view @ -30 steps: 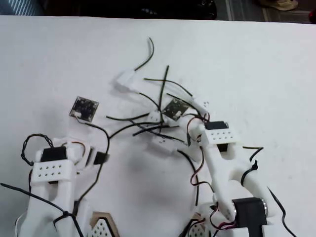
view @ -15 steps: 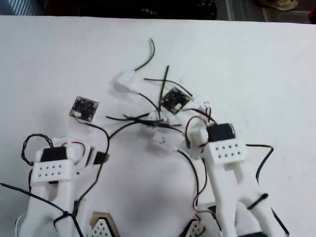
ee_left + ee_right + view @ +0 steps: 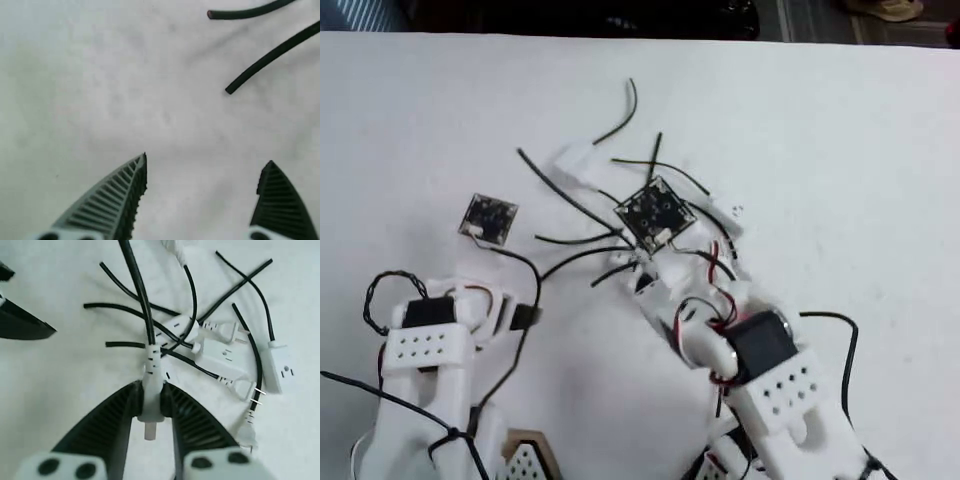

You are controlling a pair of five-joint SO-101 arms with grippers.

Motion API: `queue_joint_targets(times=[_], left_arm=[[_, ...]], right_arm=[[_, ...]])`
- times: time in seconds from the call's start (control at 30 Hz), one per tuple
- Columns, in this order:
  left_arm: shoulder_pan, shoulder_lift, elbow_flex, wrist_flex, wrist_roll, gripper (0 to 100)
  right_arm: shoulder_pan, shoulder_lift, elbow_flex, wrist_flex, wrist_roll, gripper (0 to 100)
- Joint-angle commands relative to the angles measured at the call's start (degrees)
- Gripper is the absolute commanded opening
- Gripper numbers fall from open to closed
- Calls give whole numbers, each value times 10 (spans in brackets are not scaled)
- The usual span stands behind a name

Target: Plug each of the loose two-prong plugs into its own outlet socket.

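My right gripper (image 3: 151, 412) is shut on a white two-prong plug (image 3: 151, 390), whose black cord (image 3: 136, 285) runs away from the jaws. In the high view this gripper (image 3: 655, 295) sits at the near edge of the cord tangle. Beyond it lie several white outlet sockets (image 3: 227, 356) (image 3: 281, 367) and loose white plugs (image 3: 235, 332) (image 3: 247, 390). My left gripper (image 3: 207, 161) is open over bare table, holding nothing, with two black cord ends (image 3: 270, 55) lying ahead of it. From above it (image 3: 508, 312) stands at the front left.
Two small dark square boards (image 3: 490, 218) (image 3: 657, 213) sit on my wrists above the white table (image 3: 840, 150), one over the tangle. Another white connector (image 3: 575, 160) lies farther back. Black cords spread across the middle. The right and far parts of the table offer free room.
My right arm has drawn back toward the front and swung left, dragging the held plug and its cords. The dark board over the tangle shifted left and turned. The left arm stayed still.
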State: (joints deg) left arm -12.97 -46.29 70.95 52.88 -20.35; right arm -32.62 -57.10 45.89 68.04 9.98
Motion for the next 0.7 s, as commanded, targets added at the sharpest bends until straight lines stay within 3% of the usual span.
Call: queue_joint_targets(times=[0.0,0.33,0.5,0.67], left_arm=[[-5,-15,-31,-10,28,342],[0,-15,-132,-4,130,343],[23,-15,-166,-5,182,343],[116,-15,-168,-5,186,343]], right_arm=[[-30,-28,-9,-50,-47,17],[-87,-34,164,-276,-127,17],[-94,-34,178,-294,-139,17],[-101,-34,178,-291,-151,17]])
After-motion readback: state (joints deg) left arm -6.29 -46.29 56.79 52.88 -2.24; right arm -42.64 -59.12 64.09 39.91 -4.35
